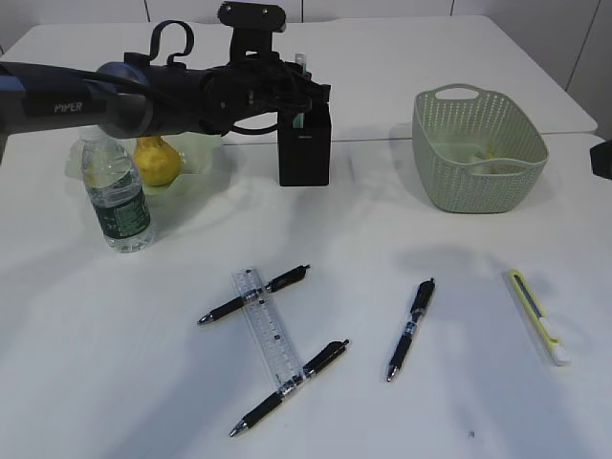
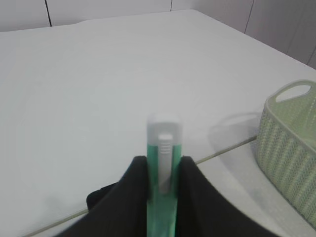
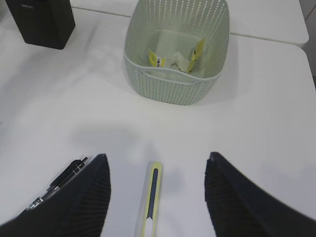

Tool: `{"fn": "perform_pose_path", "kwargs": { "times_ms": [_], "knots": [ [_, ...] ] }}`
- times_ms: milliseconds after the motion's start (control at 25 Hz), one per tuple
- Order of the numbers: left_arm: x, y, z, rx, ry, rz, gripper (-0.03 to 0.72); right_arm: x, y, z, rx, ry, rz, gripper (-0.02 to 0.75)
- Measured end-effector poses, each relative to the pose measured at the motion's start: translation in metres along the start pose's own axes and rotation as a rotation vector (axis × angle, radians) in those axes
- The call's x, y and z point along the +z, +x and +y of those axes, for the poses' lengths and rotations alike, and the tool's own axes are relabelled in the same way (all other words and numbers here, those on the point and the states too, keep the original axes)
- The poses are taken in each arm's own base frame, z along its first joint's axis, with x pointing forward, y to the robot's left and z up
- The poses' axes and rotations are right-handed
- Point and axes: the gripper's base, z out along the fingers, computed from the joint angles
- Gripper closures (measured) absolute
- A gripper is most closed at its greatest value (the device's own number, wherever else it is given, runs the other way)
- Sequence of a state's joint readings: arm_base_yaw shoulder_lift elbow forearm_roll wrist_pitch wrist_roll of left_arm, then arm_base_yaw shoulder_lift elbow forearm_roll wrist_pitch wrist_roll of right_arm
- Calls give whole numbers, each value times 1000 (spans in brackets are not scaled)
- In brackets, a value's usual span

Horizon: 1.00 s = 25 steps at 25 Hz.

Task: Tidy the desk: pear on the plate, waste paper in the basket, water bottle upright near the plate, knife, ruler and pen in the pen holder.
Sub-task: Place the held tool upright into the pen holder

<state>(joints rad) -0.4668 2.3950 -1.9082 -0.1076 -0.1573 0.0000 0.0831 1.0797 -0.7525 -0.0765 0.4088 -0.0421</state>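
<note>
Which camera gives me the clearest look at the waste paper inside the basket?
Right wrist view: it looks down into the basket, showing the waste paper on its floor. The exterior view shows only hints through the wall; the left wrist view shows none.

Black left arm (image 1: 115, 100), white "PiPER" lettering, looped black cable (image 1: 170, 38).

The basket (image 3: 176, 84) is matt woven-look plastic, the ruler (image 1: 270, 337) clear glossy plastic, the table (image 1: 382, 402) smooth white.
</note>
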Motion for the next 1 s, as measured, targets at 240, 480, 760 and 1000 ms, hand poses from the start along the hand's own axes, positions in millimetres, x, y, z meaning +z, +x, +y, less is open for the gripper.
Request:
{"fn": "perform_pose_path", "kwargs": {
  "times_ms": [240, 480, 760, 1000],
  "knots": [
    [0, 0, 0, 2, 0, -1, 570, 0, 0, 0, 0, 0, 0, 260],
    [0, 0, 0, 2, 0, -4, 564, 0, 0, 0, 0, 0, 0, 260],
    [0, 0, 0, 0, 0, 0, 461, 0, 0, 0, 2, -1, -4, 260],
    [0, 0, 3, -1, -6, 7, 395, 0, 0, 1, 20, -8, -4, 260]
  ]
}}
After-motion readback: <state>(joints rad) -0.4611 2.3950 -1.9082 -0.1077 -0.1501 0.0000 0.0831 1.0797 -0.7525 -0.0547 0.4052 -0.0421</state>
